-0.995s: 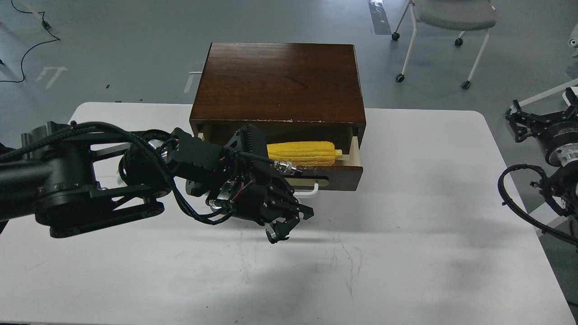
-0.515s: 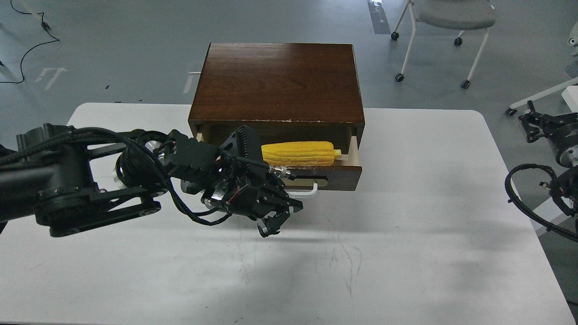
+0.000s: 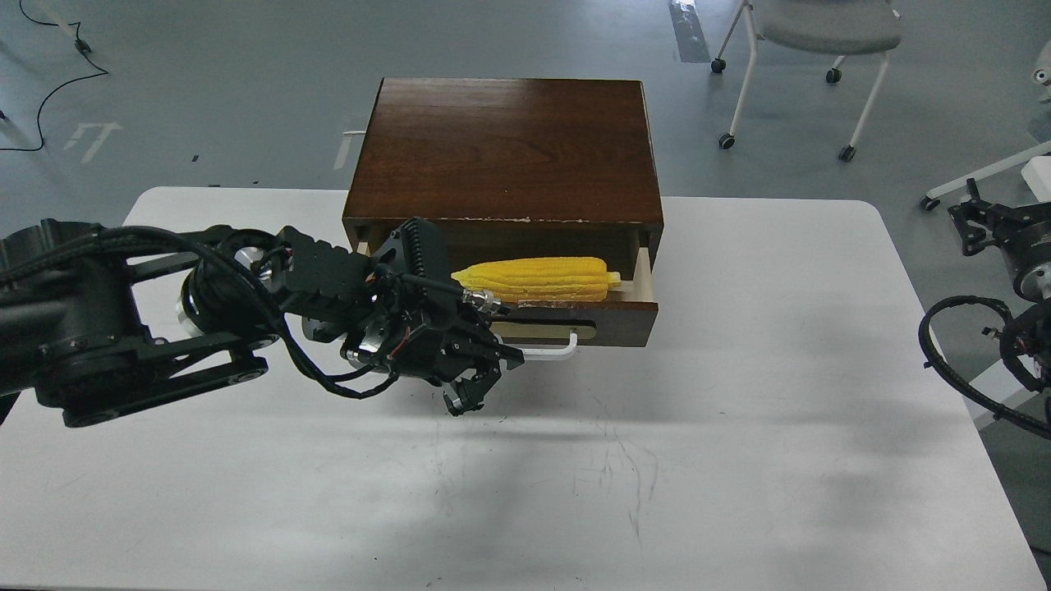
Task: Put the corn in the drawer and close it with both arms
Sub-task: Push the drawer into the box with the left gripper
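The yellow corn [image 3: 534, 279] lies lengthwise inside the open drawer [image 3: 612, 318], its pointed end to the left. The drawer has a dark brown front and a white bar handle [image 3: 552, 353], and sticks out of the dark wooden cabinet [image 3: 505, 148]. My left gripper [image 3: 470, 392] hangs just in front of the drawer's left half, above the table and above the handle's height. Its fingers point down, slightly apart, and hold nothing. My left arm hides the drawer's left part. My right gripper [image 3: 977, 220] is at the right edge, off the table, and seen too dark to read.
The white table [image 3: 739, 460] carries the cabinet at its back middle. An office chair [image 3: 821, 33] stands on the grey floor behind, at the right. A black cable loop [image 3: 944, 361] of my right arm hangs past the table's right edge.
My left gripper has drawn back to the left, uncovering more of the corn. My right arm has shifted slightly right and up. The corn and drawer stay put.
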